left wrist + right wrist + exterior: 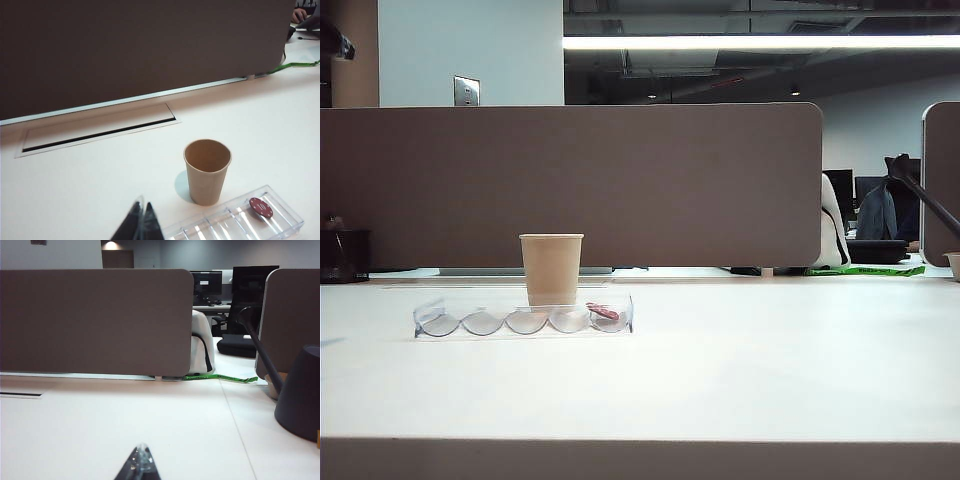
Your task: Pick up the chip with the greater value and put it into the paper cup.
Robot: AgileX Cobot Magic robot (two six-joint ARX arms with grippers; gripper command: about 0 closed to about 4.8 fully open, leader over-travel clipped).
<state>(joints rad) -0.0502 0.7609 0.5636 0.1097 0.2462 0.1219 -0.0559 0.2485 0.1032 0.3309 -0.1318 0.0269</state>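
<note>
Left wrist view, paper cup beyond left gripper

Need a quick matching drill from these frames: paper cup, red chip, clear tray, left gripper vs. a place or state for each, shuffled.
Column A
1. paper cup
2. red chip
3. clear tray
4. left gripper

Column B
a. lies in the tray's end compartment
b. shut, holding nothing, above the table near the tray
c. upright on the table behind the tray
d. long, with scalloped dividers, in front of the cup

Pairs: 1-c, 2-a, 3-d, 4-b
</note>
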